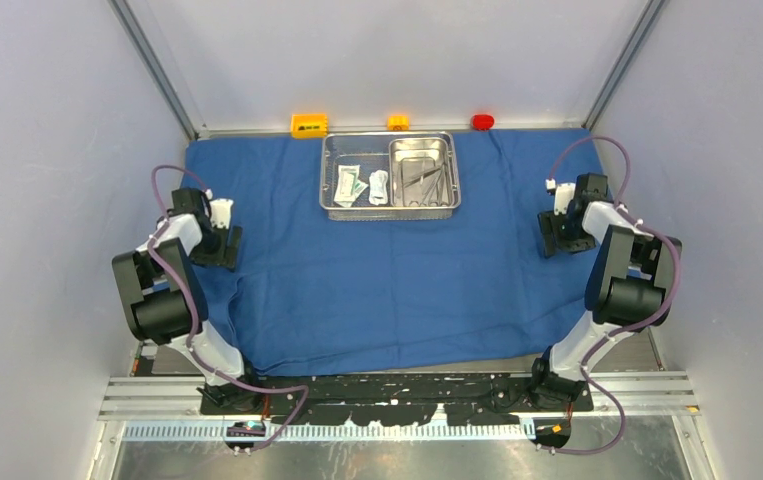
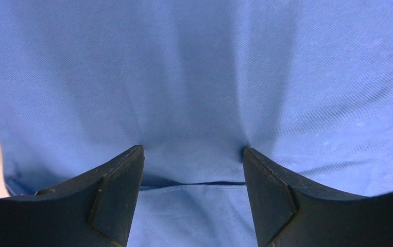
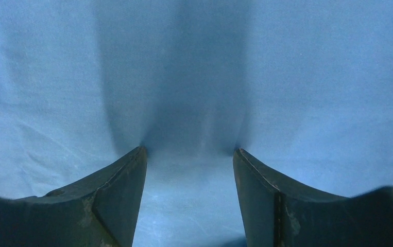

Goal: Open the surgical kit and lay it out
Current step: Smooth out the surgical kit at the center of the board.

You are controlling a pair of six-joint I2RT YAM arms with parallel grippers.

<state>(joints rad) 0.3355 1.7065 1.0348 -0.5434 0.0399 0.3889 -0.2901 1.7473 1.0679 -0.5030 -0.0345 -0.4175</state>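
The blue cloth wrap [image 1: 377, 270] lies spread flat over the table. The steel mesh tray [image 1: 332, 205] stands on it at the back centre. In the tray are the smaller steel pan [image 1: 444, 150] with thin scissors and forceps [image 1: 423, 182] and small white-green packets [image 1: 353, 184]. My left gripper [image 1: 219, 248] is open, its tips pressed on the cloth's left edge; the left wrist view shows a hemmed cloth edge [image 2: 194, 184] between the fingers [image 2: 117, 195]. My right gripper [image 1: 563, 235] is open, tips on the cloth's right edge [image 3: 189, 170].
Small orange [image 1: 309, 125], yellow [image 1: 398, 122] and red [image 1: 482, 121] blocks sit behind the cloth by the back wall. Grey walls close in the left, right and back. The cloth's front edge hangs near the arm bases [image 1: 397, 395].
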